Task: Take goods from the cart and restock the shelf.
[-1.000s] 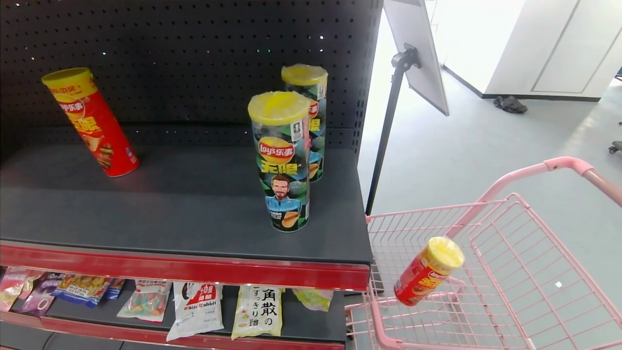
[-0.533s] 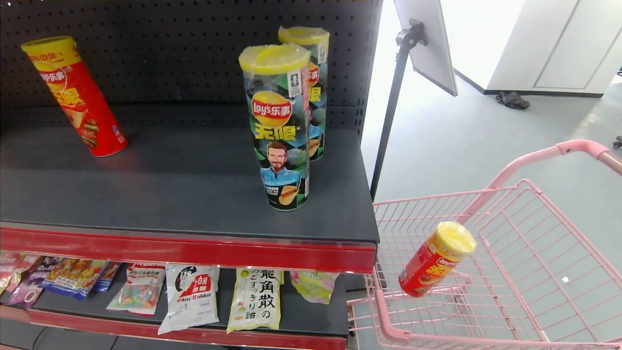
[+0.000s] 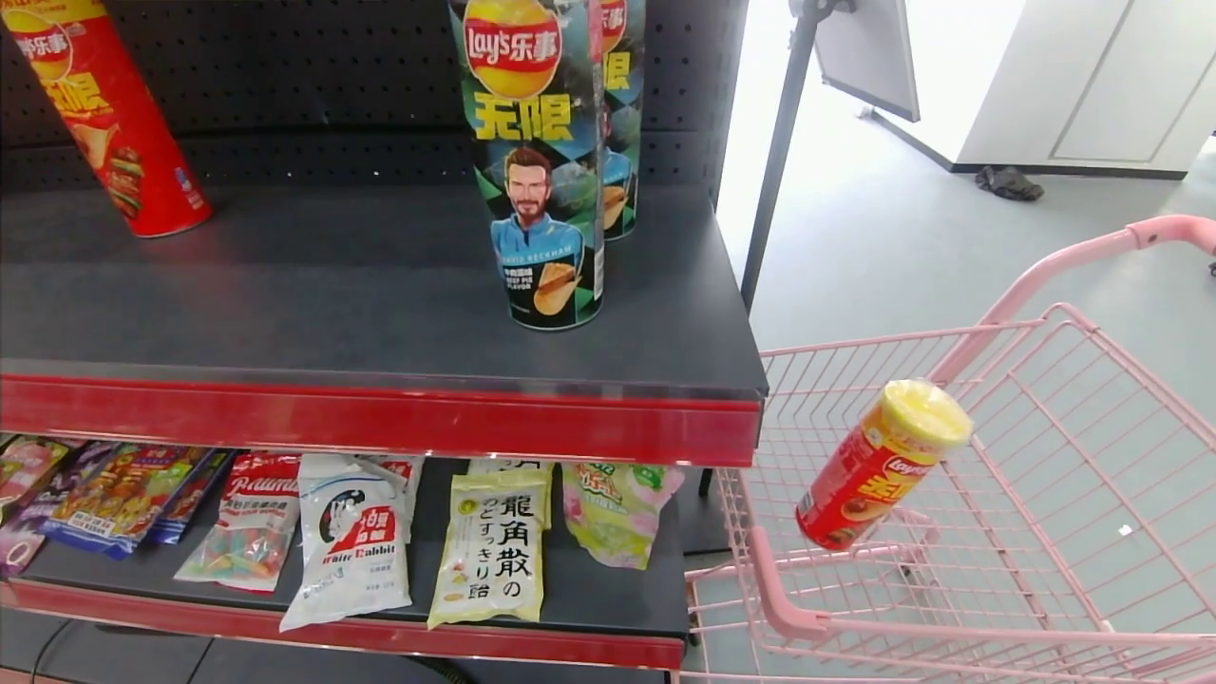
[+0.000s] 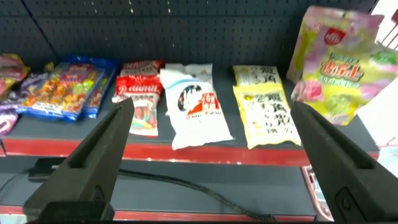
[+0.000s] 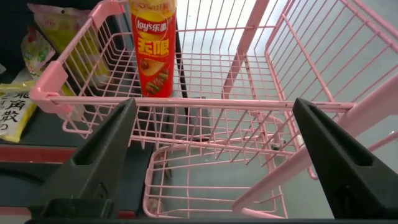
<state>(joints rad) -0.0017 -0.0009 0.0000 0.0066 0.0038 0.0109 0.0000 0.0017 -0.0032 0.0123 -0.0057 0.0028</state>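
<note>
Shelf (image 3: 332, 304) beside pink cart (image 3: 1159, 230); red chip can (image 3: 879, 465) leaning inside cart; left tool (image 4: 211, 106), right tool (image 5: 214, 102) both spread wide, empty.

A shop aisle is shown. A black metal shelf unit (image 3: 313, 294) with a perforated back panel (image 3: 285, 85) and a glossy red front strip (image 3: 380, 426) is stocked with tall cylindrical snack canisters, two dark green (image 3: 537, 190) and one red (image 3: 114, 142). On the lower tier, sealed snack packets (image 3: 351, 541) are laid out in a row. A pink wire shopping cart (image 3: 777, 594) is parked just beside the shelf, with a red yellow-lidded canister (image 3: 879, 465) leaning inside. A smooth grey floor (image 3: 902, 256) and white walls (image 3: 1092, 76) are seen behind.
</note>
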